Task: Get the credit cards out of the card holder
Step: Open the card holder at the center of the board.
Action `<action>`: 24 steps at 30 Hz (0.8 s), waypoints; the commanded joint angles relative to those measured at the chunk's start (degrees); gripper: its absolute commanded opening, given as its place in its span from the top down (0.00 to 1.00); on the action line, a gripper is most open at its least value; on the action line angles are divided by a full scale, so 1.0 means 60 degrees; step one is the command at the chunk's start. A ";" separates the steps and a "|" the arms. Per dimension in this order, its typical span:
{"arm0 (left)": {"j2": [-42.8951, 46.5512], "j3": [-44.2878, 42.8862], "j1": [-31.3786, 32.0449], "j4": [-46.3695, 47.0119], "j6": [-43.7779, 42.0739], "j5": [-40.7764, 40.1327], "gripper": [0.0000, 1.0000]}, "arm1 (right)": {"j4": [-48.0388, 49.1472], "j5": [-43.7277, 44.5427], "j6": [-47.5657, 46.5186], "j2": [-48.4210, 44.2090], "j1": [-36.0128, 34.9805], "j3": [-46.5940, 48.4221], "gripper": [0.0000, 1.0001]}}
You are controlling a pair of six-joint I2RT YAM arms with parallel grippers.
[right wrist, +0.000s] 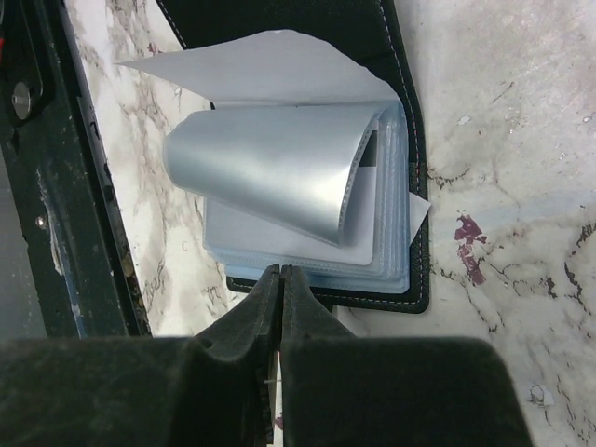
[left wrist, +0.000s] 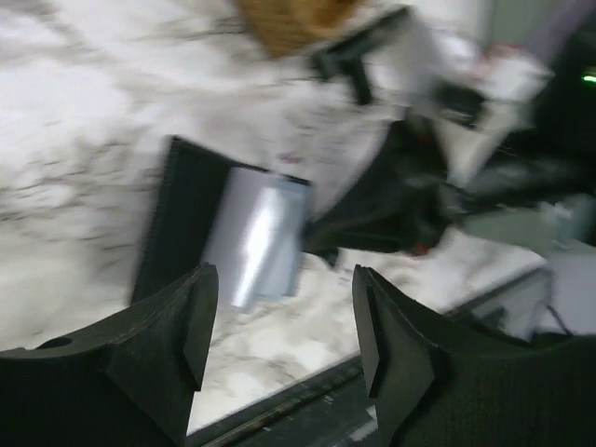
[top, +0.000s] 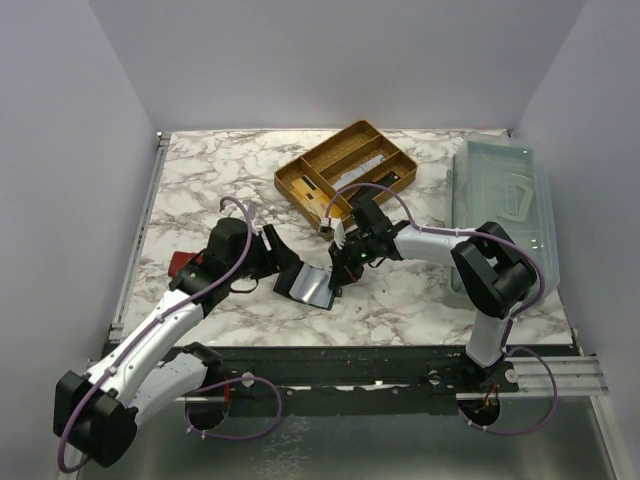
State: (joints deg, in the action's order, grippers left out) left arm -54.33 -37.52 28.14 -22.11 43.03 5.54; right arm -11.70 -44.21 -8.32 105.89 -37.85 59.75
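**Evidently, cards (top: 318, 288) not yet out of the holder (top: 291, 281)**

From above, the open holder is seen on the table (top: 200, 190) between the 2 grippers, the cards inside it. The left gripper (top: 280, 262) is set at its left edge, the right gripper (top: 345, 265) at its right. A tray (top: 345, 170) is placed just behind and a bin (top: 505, 200) off to the right; nothing is blocked by them.

In the blurred left wrist view, the left jaws are spread wide and nothing is held.

In the right wrist view, the right fingers are pressed together at the holder's near edge; whether a thin edge is pinched cannot be told. 1 shiny leaf (right wrist: 279, 177) is curled over the stack. Extraction is judged to be in hand. Next, a card edge must be gripped and drawn out while the holder is pinned. The curl may obstruct.
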 commanded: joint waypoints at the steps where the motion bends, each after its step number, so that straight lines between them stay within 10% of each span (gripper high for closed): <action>1: 0.0204 -0.0264 0.0155 0.1438 -0.0337 0.3505 0.36 | 0.0100 -0.0390 0.0244 0.0218 0.0060 0.0216 0.96; 10: -0.1385 -0.0214 0.2807 0.1527 -0.0357 0.1845 0.54 | 0.0346 -0.0294 0.0636 0.0274 0.0282 0.0109 0.97; 24: -0.3649 -0.0102 0.3097 0.1326 -0.0424 -0.0061 0.65 | 0.0411 -0.0278 0.0738 0.0341 0.0303 0.0091 0.97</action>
State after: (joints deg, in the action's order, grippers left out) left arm -73.19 -38.52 46.52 -13.41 40.84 10.02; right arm -10.22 -44.91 -4.47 106.78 -36.05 59.75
